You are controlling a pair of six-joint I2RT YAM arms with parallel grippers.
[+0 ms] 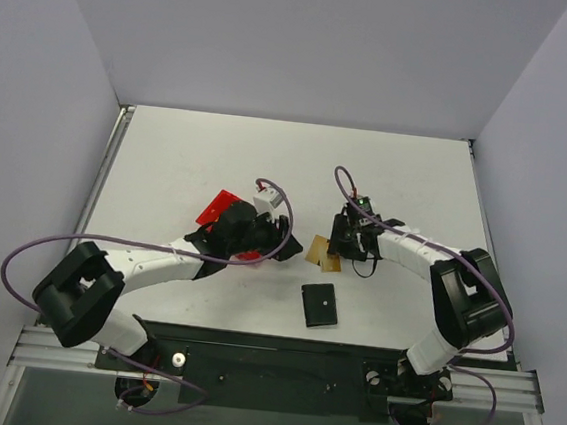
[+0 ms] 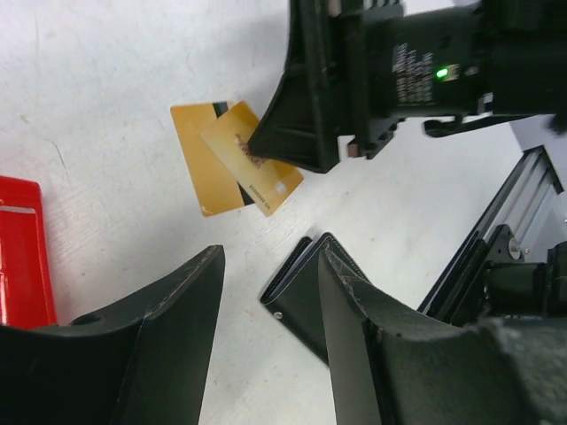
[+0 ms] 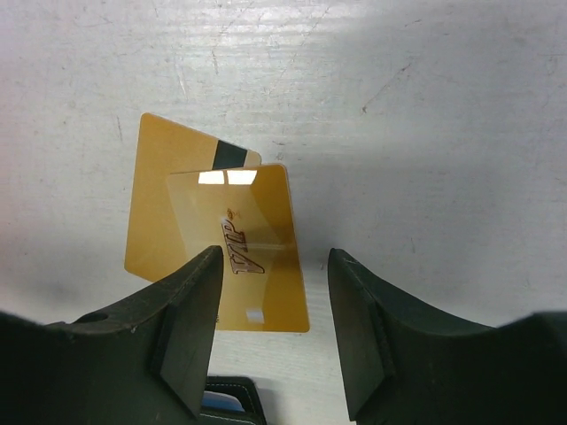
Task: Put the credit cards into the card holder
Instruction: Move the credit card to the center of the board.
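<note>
Two gold credit cards (image 1: 324, 256) lie overlapped on the white table. In the right wrist view the upper card (image 3: 266, 221) reads VIP, and the lower card (image 3: 164, 212) shows a dark stripe. My right gripper (image 1: 337, 246) is open just above them (image 3: 270, 328), its left finger over the upper card, holding nothing. The black card holder (image 1: 320, 304) lies folded nearer the arms, its silver stud showing (image 2: 301, 292). My left gripper (image 1: 288, 245) is open and empty (image 2: 270, 310), just left of the cards (image 2: 232, 159) and above the holder.
A red plastic bin (image 1: 220, 208) sits left of the cards, partly under my left arm; its edge shows in the left wrist view (image 2: 22, 252). The two grippers are close together. The black base rail (image 1: 270, 357) runs along the near edge.
</note>
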